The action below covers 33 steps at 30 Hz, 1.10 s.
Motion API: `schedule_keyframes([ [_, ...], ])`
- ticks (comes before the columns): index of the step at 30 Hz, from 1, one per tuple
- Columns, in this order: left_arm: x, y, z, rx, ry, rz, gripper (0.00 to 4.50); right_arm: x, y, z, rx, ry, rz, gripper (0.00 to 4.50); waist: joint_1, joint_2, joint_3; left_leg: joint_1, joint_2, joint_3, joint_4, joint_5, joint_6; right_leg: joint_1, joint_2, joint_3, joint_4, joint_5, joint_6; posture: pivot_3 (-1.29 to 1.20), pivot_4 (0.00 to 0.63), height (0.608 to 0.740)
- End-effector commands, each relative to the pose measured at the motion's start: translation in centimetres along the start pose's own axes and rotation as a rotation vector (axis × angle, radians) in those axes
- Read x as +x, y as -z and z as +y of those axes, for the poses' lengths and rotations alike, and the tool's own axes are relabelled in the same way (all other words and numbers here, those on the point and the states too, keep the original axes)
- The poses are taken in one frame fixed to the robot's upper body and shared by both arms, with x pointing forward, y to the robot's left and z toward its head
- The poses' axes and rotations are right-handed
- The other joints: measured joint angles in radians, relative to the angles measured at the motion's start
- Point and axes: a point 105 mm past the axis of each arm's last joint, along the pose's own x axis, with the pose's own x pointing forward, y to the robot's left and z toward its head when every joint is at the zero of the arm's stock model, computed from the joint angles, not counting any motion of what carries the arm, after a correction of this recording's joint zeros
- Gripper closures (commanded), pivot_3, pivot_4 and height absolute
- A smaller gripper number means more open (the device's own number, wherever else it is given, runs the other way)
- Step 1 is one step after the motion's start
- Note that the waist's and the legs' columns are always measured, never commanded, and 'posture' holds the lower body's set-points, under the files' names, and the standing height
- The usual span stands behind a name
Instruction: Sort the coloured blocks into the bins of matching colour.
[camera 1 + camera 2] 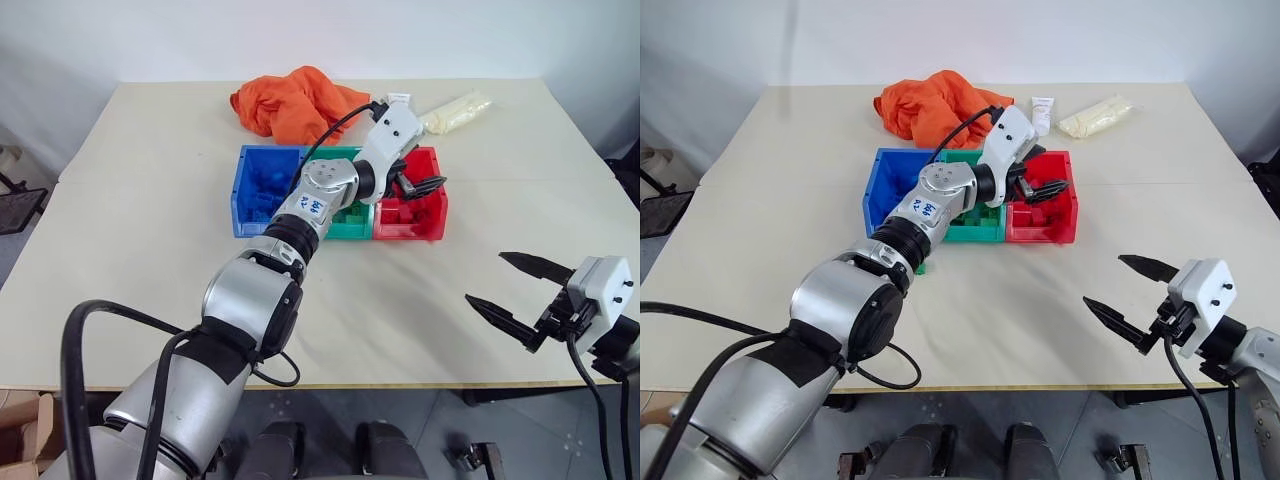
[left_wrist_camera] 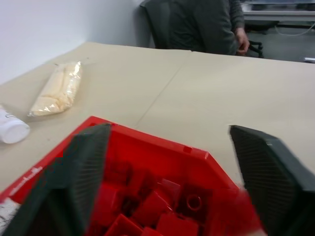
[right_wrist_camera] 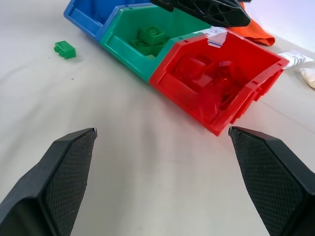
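Left gripper [image 1: 1040, 188]: spread, empty, over red bin [image 1: 1065, 226] | Right gripper [image 1: 1118, 293]: spread, empty | Target: green brick [image 3: 65, 49] on table, between 5 and 6 o'clock of blue bin [image 1: 872, 196], nearer left arm | Long axis: cannot tell

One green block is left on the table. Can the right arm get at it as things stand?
Probably yes: the green block lies in front of the blue bin, and the left arm does not cross between it and the open right tool.
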Motion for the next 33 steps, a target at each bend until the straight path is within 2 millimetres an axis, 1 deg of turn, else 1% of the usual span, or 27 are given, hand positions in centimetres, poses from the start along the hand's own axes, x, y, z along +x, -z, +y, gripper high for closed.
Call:
schedule_keyframes([
  [1, 0.0, -2.7, 0.3, 0.063, 0.011, -0.076, 0.02, -0.2, -1.5, -0.2, -0.041, 0.006, -0.038, 0.00, 0.000, 0.000, 0.000, 0.000, 0.000, 0.000, 0.000, 0.000, 0.000, 0.000, 0.000, 0.000, 0.000, 0.000, 0.000, 0.00, 0.150, 0.740],
  [7, -1.7, -2.1, 1.8, 0.085, 0.003, -0.081, 0.02, 0.2, -1.5, -0.5, -0.042, -0.021, -0.036, 0.00, -0.001, 0.000, 0.000, 0.000, 0.000, 0.000, 0.000, 0.000, 0.000, 0.000, 0.000, 0.000, 0.000, 0.000, 0.000, 0.00, 0.150, 0.740],
  [10, -3.1, -1.3, 2.5, 0.081, 0.035, -0.084, 0.02, 0.2, -1.3, -0.6, -0.033, -0.041, -0.017, 0.00, -0.001, 0.000, 0.000, 0.000, 0.000, 0.000, 0.000, 0.000, 0.000, 0.000, 0.000, 0.000, 0.000, 0.000, 0.000, 0.00, 0.150, 0.740],
  [14, -4.9, -0.2, 2.9, 0.093, 0.085, -0.079, 0.02, 0.3, -1.2, -1.0, -0.033, -0.062, -0.002, 0.00, -0.001, 0.000, 0.000, 0.000, 0.000, 0.000, 0.000, 0.000, 0.000, 0.000, 0.000, 0.000, 0.001, 0.000, 0.000, 0.00, 0.150, 0.740],
  [22, -8.6, 0.9, 4.3, 0.108, 0.105, -0.098, 0.02, 1.4, -1.5, -2.1, -0.055, -0.118, 0.009, 0.00, -0.003, 0.000, 0.000, 0.000, 0.000, 0.000, 0.001, 0.000, 0.000, 0.000, 0.000, 0.000, 0.001, 0.000, 0.000, 0.00, 0.150, 0.740],
  [25, -10.5, 0.9, 4.4, 0.132, 0.137, -0.138, 0.02, 1.6, -1.6, -2.6, -0.053, -0.127, 0.009, 0.00, -0.003, 0.001, 0.000, 0.000, 0.000, 0.000, 0.001, 0.000, 0.000, 0.000, 0.000, 0.000, 0.001, 0.000, 0.000, 0.00, 0.150, 0.740],
  [30, -15.1, 2.2, 4.3, 0.144, 0.172, -0.157, 0.02, 1.5, -1.0, -3.0, -0.029, -0.141, 0.051, 0.00, -0.004, 0.001, -0.001, 0.000, 0.001, 0.000, 0.001, 0.000, 0.000, -0.001, -0.001, 0.000, 0.001, 0.000, 0.000, 0.00, 0.150, 0.740],
  [33, -17.8, 2.9, 3.6, 0.152, 0.200, -0.166, 0.02, 1.1, -0.6, -3.1, 0.007, -0.148, 0.086, 0.00, -0.005, 0.001, -0.001, 0.000, 0.002, 0.000, 0.001, 0.000, 0.000, -0.001, -0.001, 0.001, 0.001, 0.000, 0.000, 0.00, 0.150, 0.740],
])
